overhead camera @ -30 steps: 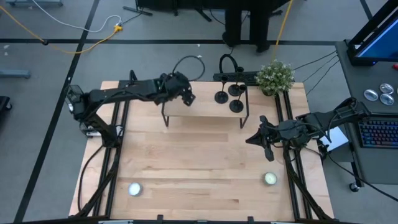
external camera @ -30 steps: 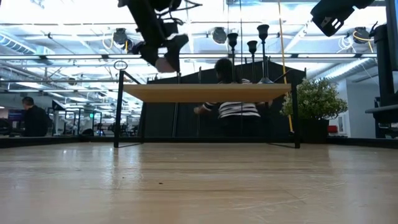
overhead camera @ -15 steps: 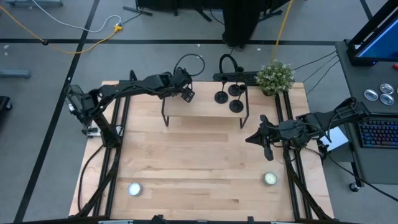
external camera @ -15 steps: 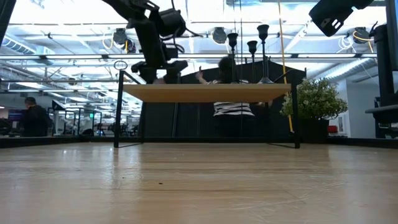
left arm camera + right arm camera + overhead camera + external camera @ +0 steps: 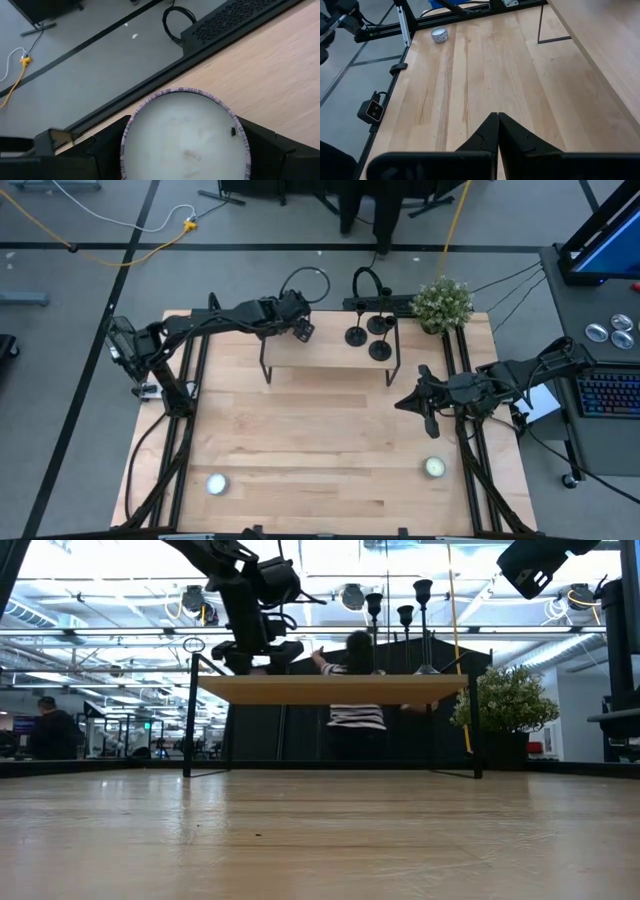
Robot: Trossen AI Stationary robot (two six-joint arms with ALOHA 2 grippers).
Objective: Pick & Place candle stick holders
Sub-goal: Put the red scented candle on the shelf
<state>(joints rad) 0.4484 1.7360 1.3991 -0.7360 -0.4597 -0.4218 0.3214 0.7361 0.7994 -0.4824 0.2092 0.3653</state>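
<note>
Three black candle stick holders (image 5: pixel 368 337) stand by their round bases on the right part of a small raised wooden shelf (image 5: pixel 330 358); in the low view their stems and cups (image 5: pixel 405 615) rise above it. My left gripper (image 5: pixel 298 329) is over the shelf's far left part, shut on a round white candle (image 5: pixel 185 137) with a patterned rim. My right gripper (image 5: pixel 404 403) waits shut and empty above the table's right side, well clear of the holders. My left gripper pinches the white candle by its round side wall (image 5: pixel 128 142) between its two fingers (image 5: pixel 102 152), one on each opposite side. In the low view the gripper (image 5: pixel 252 652) is just above the shelf top; whether the candle rests on the shelf cannot be told.
Two tealight candles lie on the table near its front edge, one left (image 5: pixel 216 484) and one right (image 5: pixel 434 467); the left one also shows in the right wrist view (image 5: pixel 439 34). A potted plant (image 5: pixel 443 302) stands at the far right corner. A person (image 5: pixel 352 690) moves behind the table.
My left gripper has gone down toward the shelf top and a little toward the far edge with the candle, turning from tilted to more level, and is still moving slowly. The person behind the table has shifted.
</note>
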